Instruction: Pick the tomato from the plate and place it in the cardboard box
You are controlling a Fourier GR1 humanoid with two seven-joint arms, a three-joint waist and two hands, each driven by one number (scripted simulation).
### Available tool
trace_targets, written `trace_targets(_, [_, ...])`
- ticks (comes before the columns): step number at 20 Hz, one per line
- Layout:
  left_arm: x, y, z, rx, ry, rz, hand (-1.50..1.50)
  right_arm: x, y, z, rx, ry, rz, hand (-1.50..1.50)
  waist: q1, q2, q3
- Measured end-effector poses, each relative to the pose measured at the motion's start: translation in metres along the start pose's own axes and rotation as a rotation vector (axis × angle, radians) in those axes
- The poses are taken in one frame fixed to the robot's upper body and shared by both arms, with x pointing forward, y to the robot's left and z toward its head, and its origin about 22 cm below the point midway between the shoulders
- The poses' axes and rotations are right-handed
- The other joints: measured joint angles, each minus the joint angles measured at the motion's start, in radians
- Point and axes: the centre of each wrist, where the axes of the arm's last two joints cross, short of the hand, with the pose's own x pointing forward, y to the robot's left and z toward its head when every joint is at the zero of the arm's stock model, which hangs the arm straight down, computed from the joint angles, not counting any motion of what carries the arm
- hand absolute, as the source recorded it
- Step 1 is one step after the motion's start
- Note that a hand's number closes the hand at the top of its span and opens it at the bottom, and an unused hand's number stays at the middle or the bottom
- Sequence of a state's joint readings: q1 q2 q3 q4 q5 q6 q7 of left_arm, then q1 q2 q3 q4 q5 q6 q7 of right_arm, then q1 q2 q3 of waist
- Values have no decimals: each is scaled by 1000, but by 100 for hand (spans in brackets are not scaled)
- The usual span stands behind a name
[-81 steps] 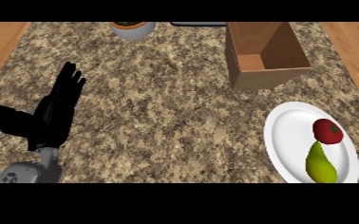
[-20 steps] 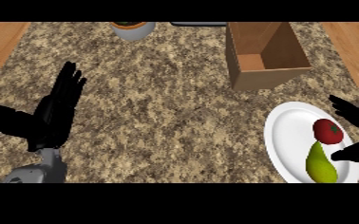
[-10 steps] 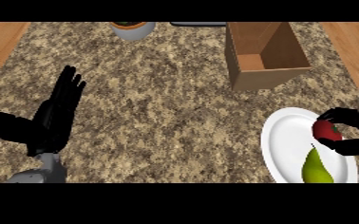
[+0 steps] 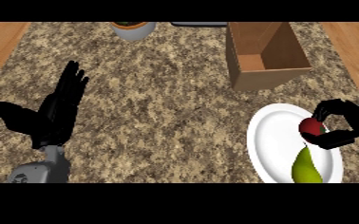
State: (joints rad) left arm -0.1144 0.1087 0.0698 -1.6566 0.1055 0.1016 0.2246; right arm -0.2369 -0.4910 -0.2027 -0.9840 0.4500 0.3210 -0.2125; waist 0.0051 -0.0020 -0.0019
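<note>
A red tomato [image 4: 309, 126] lies on the white plate [image 4: 275, 142] at the lower right, beside a green pear [image 4: 307, 167]. My right hand [image 4: 339, 126] comes in from the right edge, with fingers and thumb curled round the tomato. The open cardboard box [image 4: 265, 53] stands further back, above the plate. My left hand [image 4: 56, 111] rests open at the lower left, fingers up, far from the plate.
A grey bowl [image 4: 132, 29] sits at the counter's back edge, and a dark object [image 4: 200, 23] lies next to it. Wooden strips [image 4: 10, 38] border the granite counter on both sides.
My right hand came in from the right edge and closed its fingers round the tomato on the plate. The left hand stayed almost still.
</note>
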Motion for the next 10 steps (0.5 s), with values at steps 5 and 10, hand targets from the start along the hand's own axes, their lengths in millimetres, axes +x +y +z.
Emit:
trace_targets(5, [3,-14,-4,-77,-7,-6,0,110,48,-54,-45,-135,215,150,98,3,-10])
trace_targets(10, [6,-27,-8,-137,-10,-10,0,225,105,-76,-126,-216,397,150,150,4,-12])
